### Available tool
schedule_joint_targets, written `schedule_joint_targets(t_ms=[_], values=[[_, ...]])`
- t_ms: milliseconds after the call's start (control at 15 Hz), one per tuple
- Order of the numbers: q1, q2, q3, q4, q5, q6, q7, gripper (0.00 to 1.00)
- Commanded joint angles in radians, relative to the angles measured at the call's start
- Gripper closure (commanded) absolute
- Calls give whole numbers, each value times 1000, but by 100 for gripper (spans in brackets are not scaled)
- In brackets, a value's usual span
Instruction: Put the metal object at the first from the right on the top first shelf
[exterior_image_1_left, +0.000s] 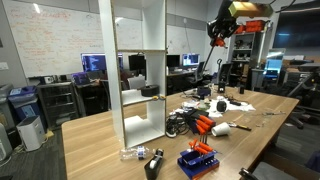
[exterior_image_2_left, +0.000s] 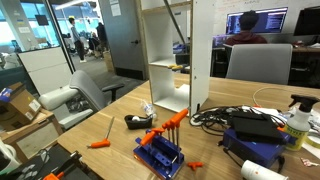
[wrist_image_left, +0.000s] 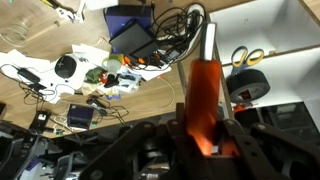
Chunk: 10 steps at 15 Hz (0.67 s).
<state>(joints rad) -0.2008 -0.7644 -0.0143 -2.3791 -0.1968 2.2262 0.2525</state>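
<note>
Cluttered wooden table, jaws gripping metal object, long axis pointing straight outward

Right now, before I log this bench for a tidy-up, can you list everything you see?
metal object: one, orange handle with dark metal end, held in the claw
shelving unit: one, white, standing on the table
tool holder: one, blue, on the table, carrying orange-handled tools
hex keys: two, orange T-handles, loose on the table
cables: a tangle, black, beside the shelving unit
scissors: one pair, yellow handles, on a shelf board
table: one, wooden
claw: one, dark, shut on the metal object
</note>
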Motion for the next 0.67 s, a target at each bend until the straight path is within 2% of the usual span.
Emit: schedule_joint_targets(t_ms=[0,600], values=[[-26,-34,37,63,18,43,84,89],[-29,-61,140,137,32,140,225,89]])
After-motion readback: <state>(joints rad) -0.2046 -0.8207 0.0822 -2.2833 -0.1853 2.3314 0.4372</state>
